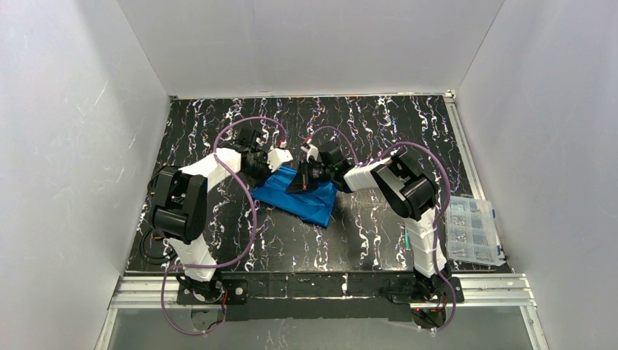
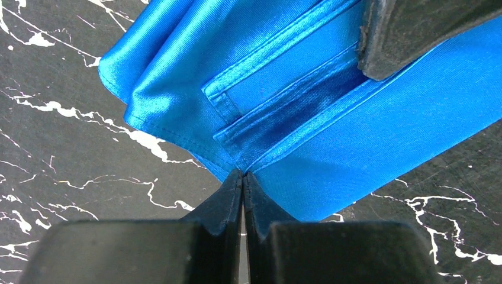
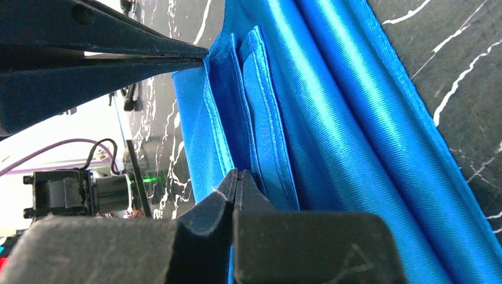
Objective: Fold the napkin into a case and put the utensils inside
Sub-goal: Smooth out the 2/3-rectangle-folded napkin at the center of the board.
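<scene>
The bright blue napkin (image 1: 302,195) lies folded in long pleated layers on the black marbled table, its hems showing in both wrist views (image 2: 331,118) (image 3: 331,118). My left gripper (image 1: 275,160) (image 2: 243,175) is shut, its tips pinching the napkin's near edge where the layers meet. My right gripper (image 1: 310,175) (image 3: 237,173) is shut on a hemmed inner layer from the opposite side. Each gripper's dark fingers (image 2: 414,35) (image 3: 118,59) appear in the other's view. The utensils show only as a thin blue-green sliver (image 1: 405,238) beside my right arm's lower link.
A clear plastic compartment box (image 1: 472,230) sits at the table's right edge. White walls close in the table on three sides. Purple cables (image 1: 248,211) loop over both arms. An aluminium rail (image 1: 321,288) runs along the near edge.
</scene>
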